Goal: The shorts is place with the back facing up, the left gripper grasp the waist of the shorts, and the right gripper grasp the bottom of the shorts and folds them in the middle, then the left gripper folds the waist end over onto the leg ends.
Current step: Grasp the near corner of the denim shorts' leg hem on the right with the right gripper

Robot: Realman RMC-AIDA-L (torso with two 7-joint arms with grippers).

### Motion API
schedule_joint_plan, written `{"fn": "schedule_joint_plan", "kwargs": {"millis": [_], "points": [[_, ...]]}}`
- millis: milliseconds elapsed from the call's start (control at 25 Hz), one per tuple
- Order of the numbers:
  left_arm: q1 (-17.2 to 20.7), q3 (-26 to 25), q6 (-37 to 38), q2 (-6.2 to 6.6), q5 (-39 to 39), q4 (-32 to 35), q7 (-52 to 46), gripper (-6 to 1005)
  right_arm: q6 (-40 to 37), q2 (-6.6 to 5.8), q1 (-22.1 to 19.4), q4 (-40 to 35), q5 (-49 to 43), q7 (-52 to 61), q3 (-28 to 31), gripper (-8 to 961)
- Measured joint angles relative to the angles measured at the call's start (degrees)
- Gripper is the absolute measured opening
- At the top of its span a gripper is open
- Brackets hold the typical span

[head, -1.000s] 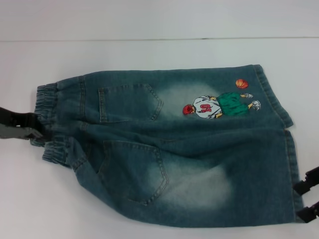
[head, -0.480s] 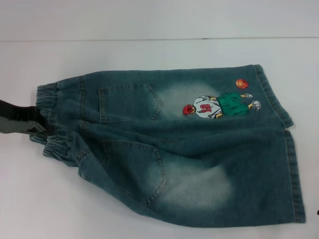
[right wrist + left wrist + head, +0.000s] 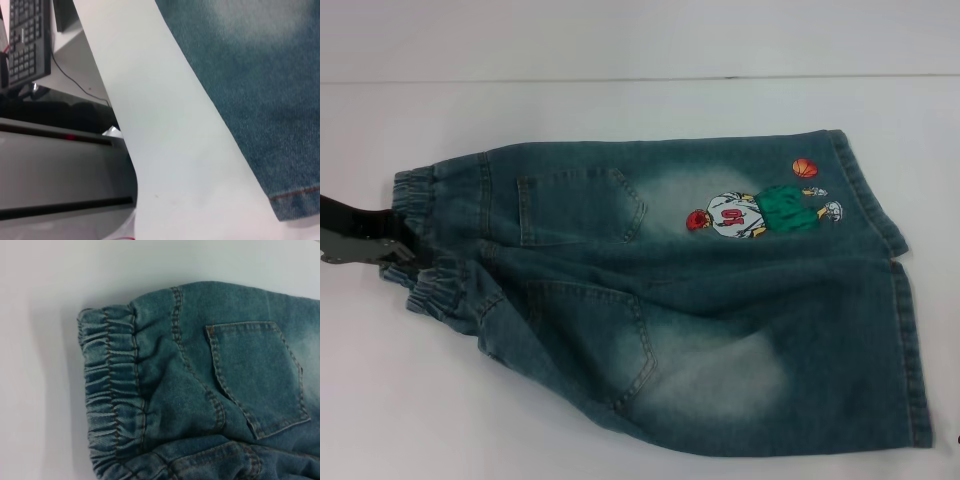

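White counter [image 3: 620,110] fills the head view, with the shorts [image 3: 700,300] spread across its middle, back pockets up, waist [image 3: 420,240] to the left and the leg ends [image 3: 905,340] to the right. The cartoon [image 3: 760,212] sits on the far leg near its hem.

A second ago the right end effector showed at the near right corner, black fingers just off the hem; half a second ago it had nearly slid out of sight, and now only a dark speck remains at the frame's right edge. I cannot tell how its fingers stand. Its wrist view looks down at the near hem corner [image 3: 295,200] and bare counter edge, with a keyboard [image 3: 25,40] beyond, so it hovers close but apart from the cloth.

The left end effector [image 3: 395,252] has meanwhile stayed at the waist. The elastic band near it has bunched and the near-left part of the waist has pulled inward and puckered compared with a second ago, which suggests the fingers have closed on the waist, though the tips are hidden against the denim. Its wrist view shows the ruched band [image 3: 110,400] and one pocket [image 3: 257,375].

My read: the waist grasp is about settled, but the bottom is not held, so the middle fold cannot begin until the right side returns.
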Motion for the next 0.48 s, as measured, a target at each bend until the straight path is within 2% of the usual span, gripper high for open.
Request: {"fn": "schedule_joint_plan", "kwargs": {"millis": [480], "points": [[0.3, 0.0, -0.1, -0.02, -1.4, 0.0, 0.1, 38, 3.2, 0.76, 1.1, 0.8, -0.8, 1.8, -1.0, 867]]}}
